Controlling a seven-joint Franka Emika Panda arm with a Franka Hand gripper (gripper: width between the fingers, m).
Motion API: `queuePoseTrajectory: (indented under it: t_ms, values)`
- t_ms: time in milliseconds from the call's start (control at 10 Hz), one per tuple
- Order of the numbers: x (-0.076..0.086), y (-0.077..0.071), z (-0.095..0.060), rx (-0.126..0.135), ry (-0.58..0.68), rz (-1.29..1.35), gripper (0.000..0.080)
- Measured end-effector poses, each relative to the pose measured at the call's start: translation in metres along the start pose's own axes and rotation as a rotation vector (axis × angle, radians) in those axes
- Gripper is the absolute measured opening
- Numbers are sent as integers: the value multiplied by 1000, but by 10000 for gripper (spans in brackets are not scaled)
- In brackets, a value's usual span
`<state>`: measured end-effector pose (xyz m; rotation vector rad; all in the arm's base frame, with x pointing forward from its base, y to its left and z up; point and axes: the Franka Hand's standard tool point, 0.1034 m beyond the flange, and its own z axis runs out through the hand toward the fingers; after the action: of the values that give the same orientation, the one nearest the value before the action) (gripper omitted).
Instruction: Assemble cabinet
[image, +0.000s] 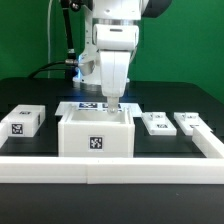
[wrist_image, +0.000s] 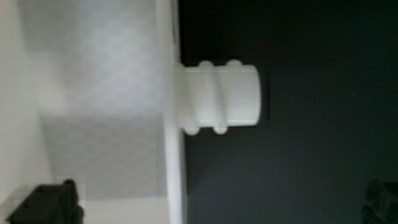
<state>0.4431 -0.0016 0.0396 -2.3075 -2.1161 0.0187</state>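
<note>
The cabinet (image: 96, 135) is a large white hollow box with a tag on its front, standing mid-table in the exterior view. My gripper (image: 113, 104) hangs straight down over the cabinet's back wall. In the wrist view the white wall (wrist_image: 98, 110) fills one side, and a ribbed white peg (wrist_image: 222, 97) sticks out of its edge over the dark table. My gripper (wrist_image: 214, 205) is open. One dark fingertip (wrist_image: 45, 203) is over the white wall and the other is at the far edge, so the wall's edge lies between them untouched.
A white tagged block (image: 22, 121) lies at the exterior view's left. Two flat tagged panels (image: 156, 122) (image: 190, 122) lie at its right. The marker board (image: 85, 106) lies behind the cabinet. A white rail (image: 110, 166) runs along the front and up the right side.
</note>
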Motion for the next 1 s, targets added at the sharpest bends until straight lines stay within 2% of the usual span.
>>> queuePoseTrajectory:
  t_ms: [300, 500, 600, 700, 800, 900, 1000]
  values:
    - [1, -1, 13, 18, 3, 0, 798]
    - [0, -1, 14, 20, 3, 3, 798]
    - [0, -1, 14, 21, 3, 3, 700]
    - [0, -1, 14, 21, 3, 3, 564]
    - [0, -1, 14, 21, 3, 3, 564]
    - [0, -1, 14, 21, 3, 3, 333]
    - [0, -1, 14, 21, 3, 3, 163]
